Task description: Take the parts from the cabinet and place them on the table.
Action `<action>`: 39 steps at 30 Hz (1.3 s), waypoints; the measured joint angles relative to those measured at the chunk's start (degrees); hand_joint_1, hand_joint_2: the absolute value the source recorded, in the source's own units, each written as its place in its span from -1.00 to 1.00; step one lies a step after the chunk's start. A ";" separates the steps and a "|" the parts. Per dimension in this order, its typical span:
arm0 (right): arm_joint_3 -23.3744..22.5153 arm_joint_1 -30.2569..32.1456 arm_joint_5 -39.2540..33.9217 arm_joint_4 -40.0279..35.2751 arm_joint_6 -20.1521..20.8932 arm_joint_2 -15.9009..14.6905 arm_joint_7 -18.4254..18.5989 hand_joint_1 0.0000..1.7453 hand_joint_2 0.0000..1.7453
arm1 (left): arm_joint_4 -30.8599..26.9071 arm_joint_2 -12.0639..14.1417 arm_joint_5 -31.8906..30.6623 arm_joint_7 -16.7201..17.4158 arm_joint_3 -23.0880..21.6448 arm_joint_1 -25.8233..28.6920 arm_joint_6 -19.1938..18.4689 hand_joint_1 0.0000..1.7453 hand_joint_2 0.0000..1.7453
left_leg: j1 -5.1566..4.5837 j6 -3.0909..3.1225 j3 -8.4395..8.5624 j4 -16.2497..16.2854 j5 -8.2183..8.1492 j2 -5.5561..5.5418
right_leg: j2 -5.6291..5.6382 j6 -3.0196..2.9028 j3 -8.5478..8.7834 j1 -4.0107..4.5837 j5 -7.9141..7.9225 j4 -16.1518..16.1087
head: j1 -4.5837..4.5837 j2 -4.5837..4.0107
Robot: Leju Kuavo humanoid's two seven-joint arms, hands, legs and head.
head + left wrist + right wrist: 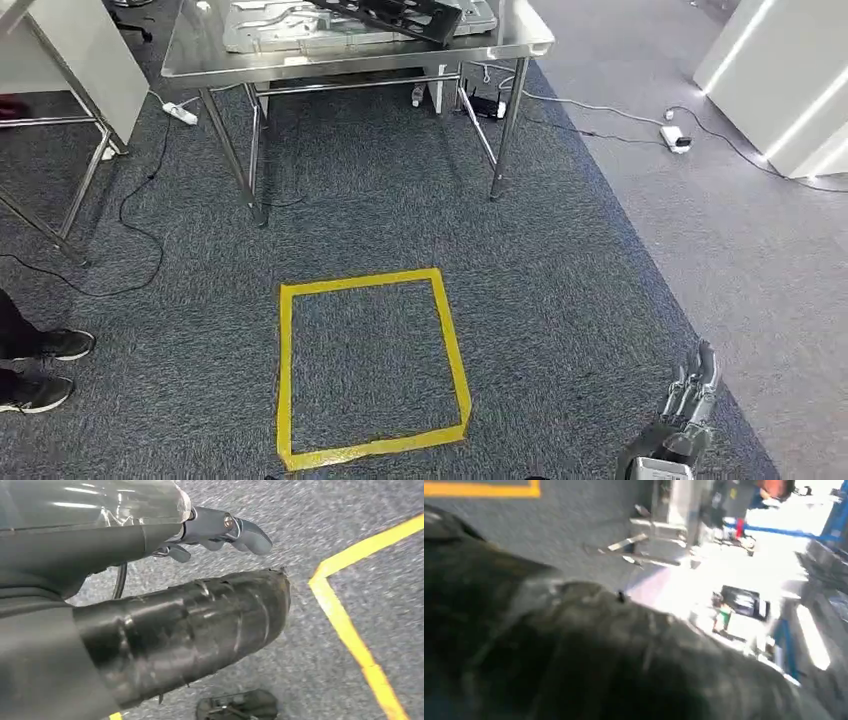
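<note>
Parts [340, 25] lay on the steel table [520, 40] ahead, beyond a yellow taped square [365, 365]. The right hand [685, 410] pointed forward and up, fingers spread, empty. The left hand [220, 530] looked open, holding nothing. Best approach: walk steadily, arms tucked.

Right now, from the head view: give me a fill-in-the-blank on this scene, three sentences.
1. The tape square on the carpet is ____ in colour.
2. The metal table stands on the ____ side of the tape square from the robot.
3. The hand at the lower right, the robot's ____ hand, holds nothing.

Missing words: yellow; far; right
</note>
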 joint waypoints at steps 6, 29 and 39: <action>-8.59 -1.84 -1.50 9.38 10.19 2.78 0.04 -1.00 -1.00 | 0.00 -0.35 0.09 0.11 1.03 -0.06 0.26 -1.00 -1.00 | -0.25 -1.63 -2.11 0.69 2.30 0.11 | -0.08 -2.12 13.18 0.86 -2.68 -19.28 | -0.11 0.00; -33.70 -12.76 3.39 54.11 15.36 6.69 0.02 -1.00 -1.00 | 0.00 -1.09 0.54 0.61 2.54 0.56 0.63 -1.00 -1.00 | 0.37 -0.16 1.50 -0.19 -0.77 0.33 | 0.73 -0.29 -0.36 -0.13 -7.51 0.10 | 0.11 0.00; -42.86 -17.99 6.69 72.97 12.54 5.07 5.06 -1.00 -1.00 | 0.00 -1.44 0.83 0.59 3.89 0.20 1.40 -1.00 -1.00 | 0.50 -3.06 1.68 1.76 -2.85 1.66 | -0.67 -2.60 8.22 -0.09 0.60 -17.68 | 0.02 0.00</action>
